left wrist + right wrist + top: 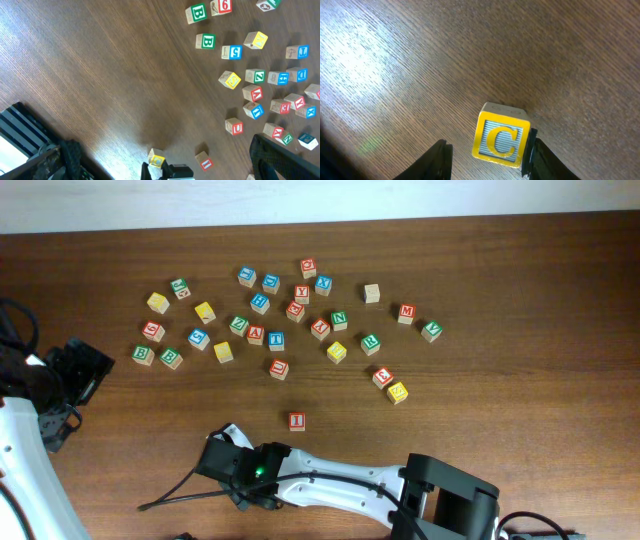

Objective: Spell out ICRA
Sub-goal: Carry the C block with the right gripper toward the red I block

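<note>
A: C cube (501, 140), where?
B: On the worktop (420, 50), near the I cube (297, 421). C face upright toward wrist camera.
A: Right fingers (536, 156)?
B: Partly apart; one touches the cube, the other is clear. Left fingers (282, 157) wide, empty.

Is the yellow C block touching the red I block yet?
Apart. The left wrist view shows the C block and the I block side by side, with a clear strip of tabletop between them.
</note>
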`<state>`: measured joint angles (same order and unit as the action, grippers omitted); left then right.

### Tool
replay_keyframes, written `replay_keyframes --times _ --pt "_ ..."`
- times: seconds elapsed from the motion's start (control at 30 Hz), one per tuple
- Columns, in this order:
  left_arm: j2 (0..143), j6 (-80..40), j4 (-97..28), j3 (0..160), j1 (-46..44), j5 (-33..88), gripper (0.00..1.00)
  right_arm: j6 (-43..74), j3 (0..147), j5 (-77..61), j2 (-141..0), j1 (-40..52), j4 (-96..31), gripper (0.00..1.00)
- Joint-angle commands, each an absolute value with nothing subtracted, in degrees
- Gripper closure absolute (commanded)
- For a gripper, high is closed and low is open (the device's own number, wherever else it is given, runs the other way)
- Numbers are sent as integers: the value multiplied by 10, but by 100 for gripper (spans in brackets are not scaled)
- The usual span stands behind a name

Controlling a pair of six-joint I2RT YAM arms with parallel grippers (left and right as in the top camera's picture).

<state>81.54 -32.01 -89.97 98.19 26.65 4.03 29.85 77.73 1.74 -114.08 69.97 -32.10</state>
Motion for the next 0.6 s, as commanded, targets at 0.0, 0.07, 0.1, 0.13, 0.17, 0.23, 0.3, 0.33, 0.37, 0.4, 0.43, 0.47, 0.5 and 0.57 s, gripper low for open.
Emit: replay_keyframes --times 0.0,0.07,0.1,0.13,0.17,0.23,0.3,0.33,0.37,0.4,0.43,0.47,0.5,0.57 --pt "813 -325 -900 987 269 34 1 310 780 35 -1155 701 -319 58" --pt "813 -325 -900 987 269 34 1 310 780 35 -1167 701 -319 58" --pt "813 -325 -900 987 269 34 1 310 780 35 -1174 701 -319 58" --pt "813 -325 -900 987 269 34 0 310 780 35 -1175 701 -319 58" --pt "813 -325 -901 987 269 34 1 310 780 36 -1176 700 -317 58" --pt "813 -325 -901 987 269 34 1 325 780 49 -1176 700 -310 60" --pt "813 -325 -901 987 269 34 1 325 780 52 -1176 700 -304 61" --pt "813 -325 -901 987 269 34 1 325 780 52 -1176 700 -301 61" --pt "813 -325 -901 987 269 34 1 325 780 52 -1176 700 -299 65" --pt "813 -325 -901 987 269 34 1 325 780 52 -1176 700 -299 70" --pt "813 -325 -901 987 269 34 1 325 780 52 -1176 700 -299 71" --pt "813 -325 -901 987 269 34 1 325 780 52 -1176 700 -299 72" --pt "813 -325 -901 987 269 34 1 325 780 52 -1176 700 -298 72" --pt "813 -325 -901 987 269 34 1 334 782 52 -1176 700 -298 73"
